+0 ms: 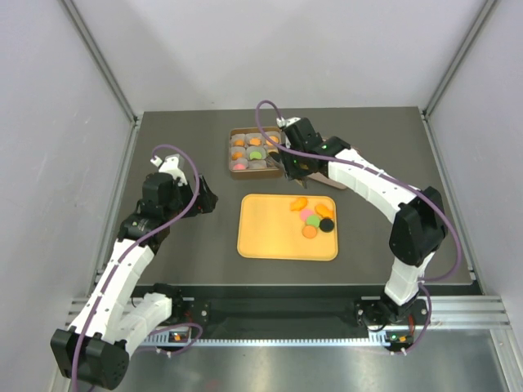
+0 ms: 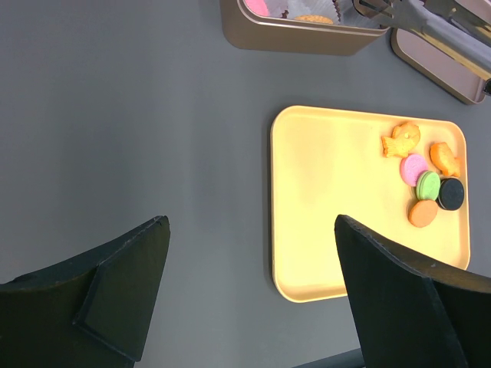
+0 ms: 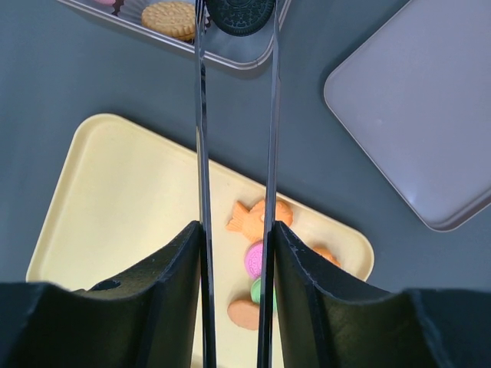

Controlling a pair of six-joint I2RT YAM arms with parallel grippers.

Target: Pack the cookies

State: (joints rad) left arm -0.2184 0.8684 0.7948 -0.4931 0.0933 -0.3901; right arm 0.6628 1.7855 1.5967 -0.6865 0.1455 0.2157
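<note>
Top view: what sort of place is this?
Probably a robotics lab test cell: plain white panels enclose a dark grey table, two white-and-black robot arms stand along an aluminium rail, and the right gripper holds metal tongs over a brown cookie tin.

The dark grey table carries a yellow tray with rounded corners near its centre. At 12 o'clock from the tray, apart from it, stands a brown box lined with crinkled paper cups. A lid lies flat at 1 o'clock from the tray.
</note>
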